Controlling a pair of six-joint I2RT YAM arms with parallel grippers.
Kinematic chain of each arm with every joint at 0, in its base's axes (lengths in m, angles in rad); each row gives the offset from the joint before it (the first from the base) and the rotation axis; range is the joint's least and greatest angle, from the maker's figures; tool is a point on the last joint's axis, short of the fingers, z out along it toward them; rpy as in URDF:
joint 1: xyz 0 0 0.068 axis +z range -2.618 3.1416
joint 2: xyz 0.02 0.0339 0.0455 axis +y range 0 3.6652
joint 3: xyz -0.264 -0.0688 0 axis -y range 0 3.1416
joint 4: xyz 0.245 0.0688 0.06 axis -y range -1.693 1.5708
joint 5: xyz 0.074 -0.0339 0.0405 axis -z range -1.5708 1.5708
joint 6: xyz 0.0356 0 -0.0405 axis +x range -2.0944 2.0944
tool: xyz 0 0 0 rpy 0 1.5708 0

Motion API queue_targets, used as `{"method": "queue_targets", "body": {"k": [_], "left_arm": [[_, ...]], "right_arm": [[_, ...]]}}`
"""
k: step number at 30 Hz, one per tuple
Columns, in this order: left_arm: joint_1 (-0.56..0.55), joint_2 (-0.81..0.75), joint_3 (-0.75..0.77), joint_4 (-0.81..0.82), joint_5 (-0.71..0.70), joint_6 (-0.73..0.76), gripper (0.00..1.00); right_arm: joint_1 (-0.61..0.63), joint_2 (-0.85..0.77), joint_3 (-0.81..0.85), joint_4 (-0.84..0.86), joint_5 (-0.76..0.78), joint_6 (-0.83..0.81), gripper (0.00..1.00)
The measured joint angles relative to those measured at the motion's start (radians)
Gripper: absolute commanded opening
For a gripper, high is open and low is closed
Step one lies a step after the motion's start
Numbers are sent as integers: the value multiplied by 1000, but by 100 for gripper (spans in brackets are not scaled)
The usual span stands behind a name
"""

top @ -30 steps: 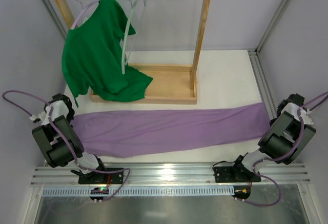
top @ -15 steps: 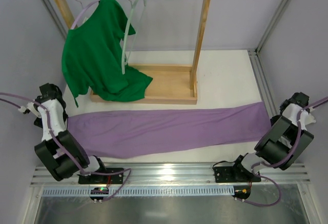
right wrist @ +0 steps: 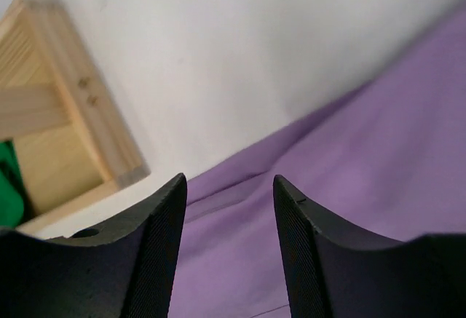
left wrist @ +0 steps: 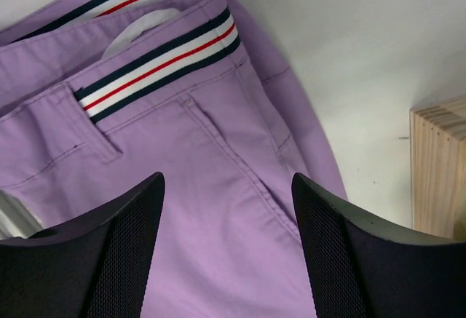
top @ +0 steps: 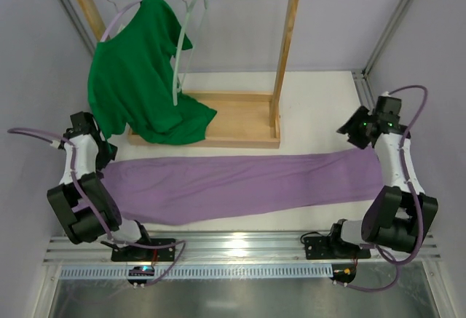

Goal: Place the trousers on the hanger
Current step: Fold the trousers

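Trousers [top: 240,183] outstretched, waistband end by left gripper [left wrist: 227,184], leg end by right gripper [right wrist: 229,184] (each with jaws apart)

The left arm [top: 73,209] at eight o'clock and the right arm [top: 397,220] at four o'clock both pair chunky black joint housings with white links, and a lilac cable [top: 29,131] loops off each. Small green lights [top: 362,123] glow on the right wrist. The fingers [left wrist: 124,260] are matte black, curved, with finely meshed inner faces.
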Motion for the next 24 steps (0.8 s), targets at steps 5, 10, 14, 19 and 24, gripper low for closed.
{"method": "queue_targets", "body": {"k": [5, 10, 14, 19, 24], "left_arm": [[-1, 99, 31, 24, 2, -13, 72], [-1, 188, 32, 43, 0, -12, 69], [-1, 272, 56, 49, -7, -6, 40], [-1, 347, 103, 59, -11, 15, 0], [-1, 348, 104, 61, -10, 18, 1]], "right_arm": [[263, 2, -11, 108, -151, -95, 54], [452, -21, -87, 229, -225, -154, 51], [627, -2, -98, 299, -246, -225, 47], [844, 185, 9, 306, -245, -374, 43], [898, 372, 103, 303, -267, -468, 42]]}}
